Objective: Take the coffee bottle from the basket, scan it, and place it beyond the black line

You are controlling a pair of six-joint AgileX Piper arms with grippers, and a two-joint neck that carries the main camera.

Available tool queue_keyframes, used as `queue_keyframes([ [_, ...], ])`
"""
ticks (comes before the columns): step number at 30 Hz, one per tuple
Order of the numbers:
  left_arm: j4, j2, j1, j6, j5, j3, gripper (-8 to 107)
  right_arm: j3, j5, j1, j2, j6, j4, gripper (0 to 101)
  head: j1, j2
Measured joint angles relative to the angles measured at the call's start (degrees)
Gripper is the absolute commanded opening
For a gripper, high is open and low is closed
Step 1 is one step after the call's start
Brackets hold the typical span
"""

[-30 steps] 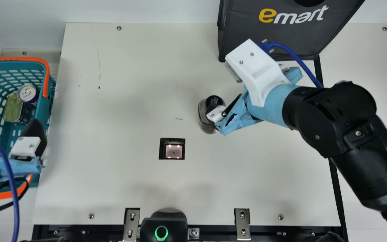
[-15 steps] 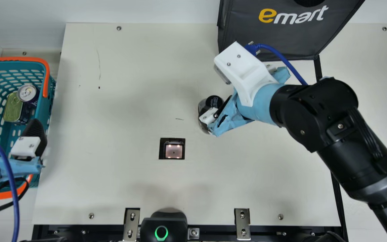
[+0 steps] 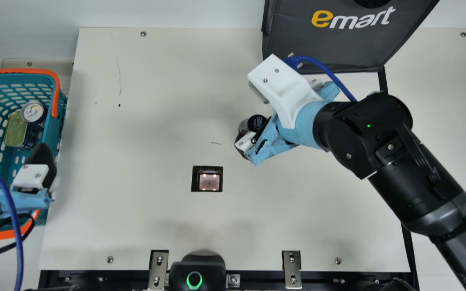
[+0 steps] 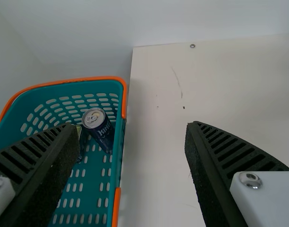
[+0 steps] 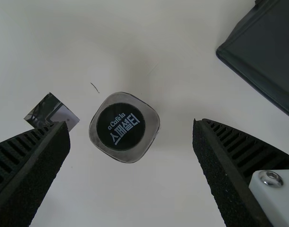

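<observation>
Surface: a cream table (image 3: pixel 156 101) in front of a pale wall, with a black line (image 3: pixel 383 83) running down its right side in the main view.
Coffee bottle: the black-capped bottle (image 3: pixel 257 122) stands upright on the table, on the basket's side of the line.
Right gripper: the right gripper (image 3: pixel 250 139) is at the bottle; its jaws are apart, and the right wrist view shows the cap between and ahead of them.
Left gripper: the left gripper (image 3: pixel 11 148) hangs over the basket, jaws wide apart, nothing between them.
Basket: a teal basket (image 3: pixel 22 72), orange-rimmed, holding a dark can (image 3: pixel 33 112) beside a green-topped tin (image 3: pixel 15 131).
Scanner: a lit square scanner window (image 3: pixel 209 182), set into the table near the bottle.
Bag: a dark bag (image 3: pixel 338 48) at the table's far side.
</observation>
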Motion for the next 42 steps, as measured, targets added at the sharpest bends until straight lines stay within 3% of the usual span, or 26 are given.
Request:
queue_keyframes([
  [37, 0.0, 0.0, 0.0, 0.0, 0.0, 0.0, 90, -0.6, 0.9, 1.1, 4.7, -0.2, 1.1, 91, 0.0, 0.0],
  [42, 0.0, 0.0, 0.0, 0.0, 0.0, 0.0, 90, -0.8, 1.1, 1.2, 5.1, 0.0, 1.7, 57, 0.0, 0.0],
])
